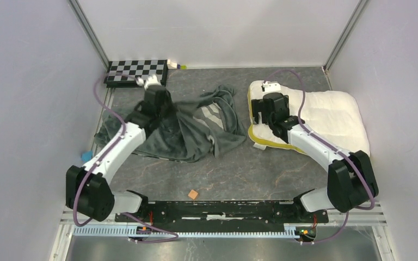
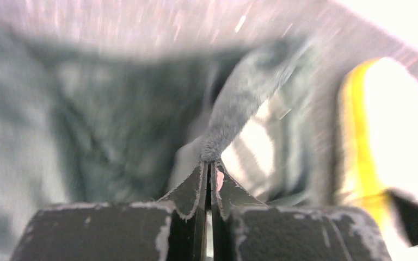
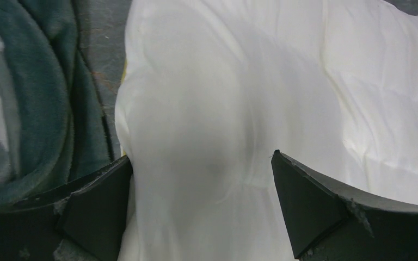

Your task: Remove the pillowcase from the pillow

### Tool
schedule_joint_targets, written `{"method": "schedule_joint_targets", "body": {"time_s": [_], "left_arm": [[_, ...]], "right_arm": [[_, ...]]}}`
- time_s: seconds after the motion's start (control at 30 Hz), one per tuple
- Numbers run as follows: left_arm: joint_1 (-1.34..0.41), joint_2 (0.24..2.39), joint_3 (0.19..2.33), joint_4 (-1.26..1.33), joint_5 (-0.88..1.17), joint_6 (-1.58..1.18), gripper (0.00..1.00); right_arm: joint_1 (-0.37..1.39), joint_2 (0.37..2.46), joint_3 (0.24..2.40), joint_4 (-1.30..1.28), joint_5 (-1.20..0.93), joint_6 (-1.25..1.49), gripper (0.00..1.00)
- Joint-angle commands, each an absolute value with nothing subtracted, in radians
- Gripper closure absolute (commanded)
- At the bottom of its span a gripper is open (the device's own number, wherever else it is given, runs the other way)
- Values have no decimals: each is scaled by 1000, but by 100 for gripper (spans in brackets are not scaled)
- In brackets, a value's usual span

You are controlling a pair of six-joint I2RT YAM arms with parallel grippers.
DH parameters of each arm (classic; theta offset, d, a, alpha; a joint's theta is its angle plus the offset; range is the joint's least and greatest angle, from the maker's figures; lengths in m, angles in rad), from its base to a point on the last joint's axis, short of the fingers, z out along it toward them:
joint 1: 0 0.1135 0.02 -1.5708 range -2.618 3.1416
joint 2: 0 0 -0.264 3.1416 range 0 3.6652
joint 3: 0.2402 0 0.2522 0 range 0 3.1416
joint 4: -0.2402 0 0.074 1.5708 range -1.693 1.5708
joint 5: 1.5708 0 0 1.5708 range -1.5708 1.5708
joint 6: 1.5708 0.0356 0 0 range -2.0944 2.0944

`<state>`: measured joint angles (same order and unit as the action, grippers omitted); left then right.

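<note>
**Left pincer (image 2: 209,163) nips the pillowcase (image 1: 196,130); pillow (image 1: 326,114) lies bare beside it**

Closed tight, the left pincer grips a raised fold of plush fabric. The right pincer (image 3: 201,157) is spread wide, its dark fingers either side of a puffy bulge of the pillow.

The desk (image 1: 239,168) is grey and marbled. On its right half the pillow lies flat: plump, white, rumpled, with a yellow edge (image 1: 258,141) along its left and near sides. The pillowcase is a crumpled heap left of centre, just beside the pillow, mostly dark grey-green pile, with pale stripes showing in the folds. A black-and-white checkerboard (image 1: 136,69) lies at the far left, behind the heap. An orange block (image 1: 193,193) sits alone near the front, and a blue scrap (image 1: 87,155) lies at the left edge.
</note>
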<state>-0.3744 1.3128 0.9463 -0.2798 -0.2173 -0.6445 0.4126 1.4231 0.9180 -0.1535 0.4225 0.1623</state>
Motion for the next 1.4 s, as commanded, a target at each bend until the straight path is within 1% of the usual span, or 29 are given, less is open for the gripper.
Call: {"method": "schedule_joint_targets", "body": {"time_s": [0.0, 0.1, 0.17, 0.27, 0.3, 0.33, 0.37, 0.4, 0.47, 0.5, 0.53, 0.6, 0.7, 0.77, 0.93, 1.03, 1.17, 1.27, 1.37], "left_arm": [[-230, 1297, 1310, -376, -177, -691, 98], [-13, 1349, 1524, -425, -58, -755, 98], [102, 1432, 1693, -471, -42, -764, 98], [146, 1590, 2014, -623, -71, -719, 98], [146, 1636, 2069, -659, -43, -699, 97], [146, 1665, 2092, -676, 7, -700, 88], [145, 1675, 2076, -672, 97, -706, 70], [145, 1675, 2032, -651, 176, -727, 47], [135, 1645, 1903, -605, 290, -779, 20], [125, 1618, 1821, -568, 305, -790, 14], [108, 1577, 1750, -534, 300, -788, 10], [67, 1482, 1579, -468, 225, -770, 1], [-20, 1328, 1382, -396, 70, -733, 0], [-66, 1255, 1273, -347, 9, -711, 0], [-140, 1104, 971, -93, -55, -592, 0], [-160, 1024, 788, 75, -98, -530, 0], [-186, 1012, 545, 312, -164, -466, 0], [-198, 1038, 442, 442, -218, -397, 0], [-198, 1063, 376, 544, -263, -258, 0]], "right_arm": [[395, 1339, 926, -58, 288, 180, 2], [396, 1281, 908, -31, 278, 180, 2], [395, 1233, 882, -9, 291, 170, 2], [394, 1145, 824, 57, 336, 161, 2], [393, 1119, 803, 73, 341, 163, 2], [393, 1090, 786, 92, 343, 160, 2], [393, 1068, 766, 109, 341, 154, 2], [392, 1042, 749, 130, 338, 149, 2], [392, 1004, 719, 164, 337, 130, 2], [393, 990, 706, 178, 336, 114, 2], [391, 981, 696, 183, 340, 100, 2], [393, 958, 672, 203, 349, 49, 2], [393, 911, 602, 275, 391, 9, 2], [392, 876, 542, 341, 410, -39, 2], [393, 829, 385, 481, 482, -93, 6], [391, 818, 298, 540, 558, -83, 4], [391, 820, 198, 647, 580, -114, 2], [391, 821, 112, 756, 575, -169, 2], [391, 829, 15, 916, 580, -239, 2]]}}
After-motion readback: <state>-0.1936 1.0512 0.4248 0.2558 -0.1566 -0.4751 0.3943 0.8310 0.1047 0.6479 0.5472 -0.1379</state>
